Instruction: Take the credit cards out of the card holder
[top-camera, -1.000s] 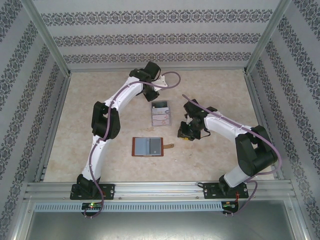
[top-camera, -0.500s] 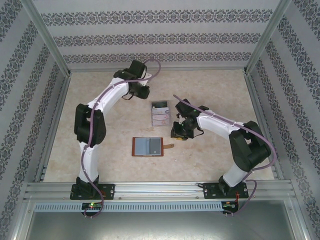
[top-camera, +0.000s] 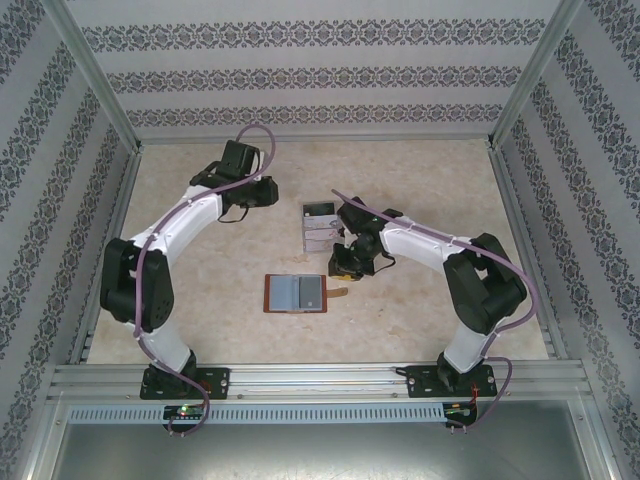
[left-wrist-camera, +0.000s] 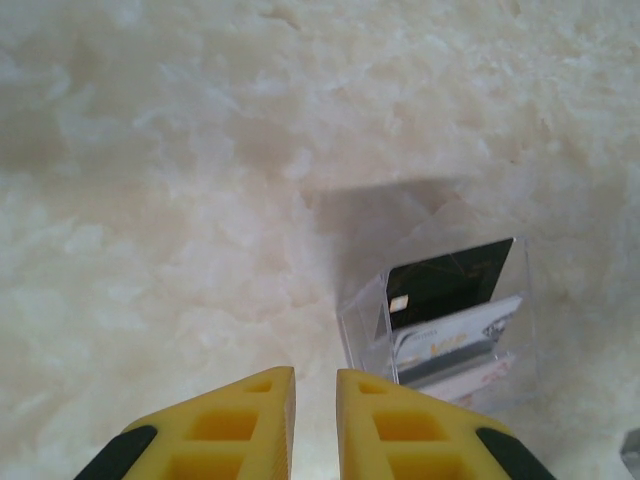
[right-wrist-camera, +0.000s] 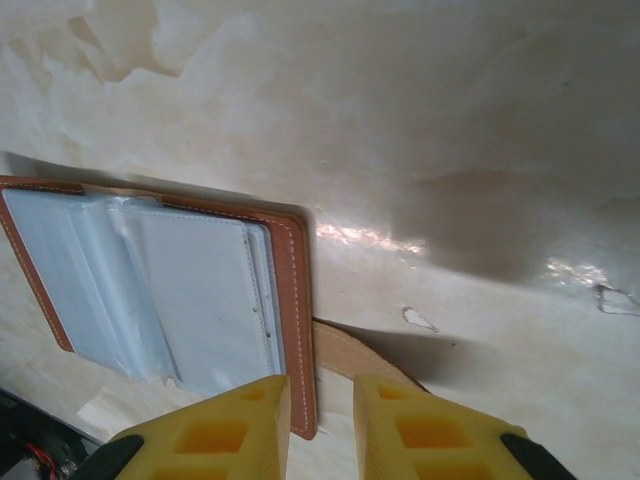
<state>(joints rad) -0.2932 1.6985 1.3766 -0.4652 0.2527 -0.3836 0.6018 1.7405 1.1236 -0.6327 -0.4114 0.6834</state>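
From above, the left gripper hangs over bare table left of centre, well apart from everything. Its own camera adds what the overhead view hides: the yellow fingers stand a thin slit apart with nothing between them. That camera also looks into the clear rack, where the credit cards stand in slots, one dark card behind the pale ones.

The card holder lies open and flat near the table's middle, nearer the arms than the rack. The right gripper sits just beside its right edge. The right wrist view shows the grey-blue pockets and the brown strap tab running below the slightly parted fingers. Whether they touch the leather, I cannot tell.

The table is pale, marbled cream. Damask-striped walls enclose it, and an aluminium rail runs along the near edge.
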